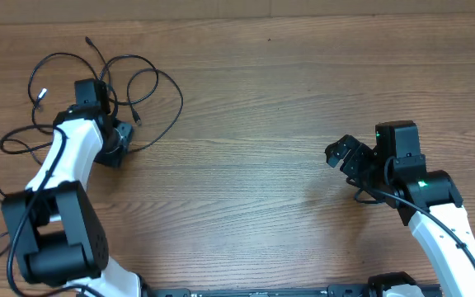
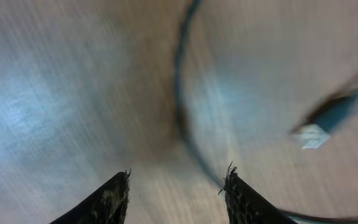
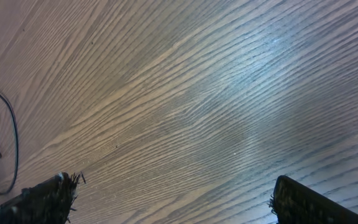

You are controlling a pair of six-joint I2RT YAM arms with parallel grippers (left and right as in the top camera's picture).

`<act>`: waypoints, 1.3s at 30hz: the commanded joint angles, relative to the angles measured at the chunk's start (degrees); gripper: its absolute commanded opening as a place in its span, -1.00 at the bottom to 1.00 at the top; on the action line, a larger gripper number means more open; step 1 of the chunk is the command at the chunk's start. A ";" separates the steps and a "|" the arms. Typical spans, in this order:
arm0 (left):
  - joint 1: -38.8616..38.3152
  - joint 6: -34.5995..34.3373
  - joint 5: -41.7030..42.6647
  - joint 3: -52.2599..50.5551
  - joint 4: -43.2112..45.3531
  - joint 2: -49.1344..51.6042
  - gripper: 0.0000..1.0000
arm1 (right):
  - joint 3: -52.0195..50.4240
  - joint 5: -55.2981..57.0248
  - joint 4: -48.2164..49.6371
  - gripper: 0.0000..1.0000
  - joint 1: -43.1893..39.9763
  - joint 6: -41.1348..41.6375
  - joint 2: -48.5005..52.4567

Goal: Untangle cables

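We're over the wooden table (image 1: 287,74), and the cables (image 1: 180,103) lie in loose black loops in the upper left of the overhead view. The left gripper (image 1: 119,137) sits right among them. The loops curl above it and to its right, and one strand runs to its lower edge.

On the left wrist camera the picture is blurred, but we can see the left gripper (image 2: 178,180) with its two fingers apart at the bottom of the frame and bare table in the gap. One cable (image 2: 180,93) sweeps down from the top centre and passes just at the tip of the right-hand finger. We can't tell if it touches. A silver-tipped plug (image 2: 319,127) lies at the right edge.

The right gripper (image 1: 345,153) is at the right of the overhead view, well apart from the cables. Its own camera shows the right gripper (image 3: 173,186) spread wide over bare wood, with a cable loop (image 3: 14,137) at the far left edge.
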 commanded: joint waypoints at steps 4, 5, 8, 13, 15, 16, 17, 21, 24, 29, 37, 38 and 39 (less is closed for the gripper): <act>-0.39 5.70 -5.35 16.65 -14.14 10.19 0.16 | 1.14 -0.33 0.28 1.00 0.15 -0.26 -0.15; -0.39 5.70 -5.68 19.41 -16.65 11.80 0.15 | 1.14 -0.33 0.28 1.00 0.15 -0.26 -0.15; -0.39 5.70 -5.77 26.08 -21.64 15.85 0.15 | 1.14 -0.33 0.28 1.00 0.15 -0.26 -0.15; -0.44 5.66 -5.01 27.63 -22.73 19.39 0.18 | 1.14 -0.33 0.28 0.99 0.15 -0.26 -0.15; -0.46 5.14 -4.50 27.36 -23.69 20.41 0.30 | 1.14 -0.33 0.28 1.00 0.15 -0.26 -0.15; -0.46 5.01 -4.46 27.21 -23.80 20.81 0.35 | 1.14 -0.35 0.28 1.00 0.15 -0.26 -0.15; -0.44 4.98 -4.39 26.95 -23.74 21.18 0.37 | 1.14 -0.33 0.28 1.00 0.15 -0.26 -0.15; -0.44 3.17 -4.48 25.97 -23.39 22.01 0.35 | 1.14 -0.33 0.28 1.00 0.15 -0.26 -0.15; -0.44 1.95 -4.59 25.11 -21.62 22.03 0.28 | 1.14 -0.33 0.28 1.00 0.15 -0.26 -0.15; -0.46 1.33 -4.66 23.28 -20.00 22.03 0.18 | 1.14 -0.33 0.28 0.99 0.15 -0.26 -0.15; -0.44 1.33 -4.39 14.16 -10.84 22.03 -0.02 | 1.14 -0.33 0.28 1.00 0.15 -0.26 -0.15; -0.44 1.33 -4.42 13.22 -9.90 22.03 -0.11 | 1.14 -0.33 0.28 1.00 0.15 -0.26 -0.15; -0.44 1.33 -4.44 12.31 -9.05 22.03 -0.19 | 1.14 -0.33 0.28 1.00 0.15 -0.26 -0.15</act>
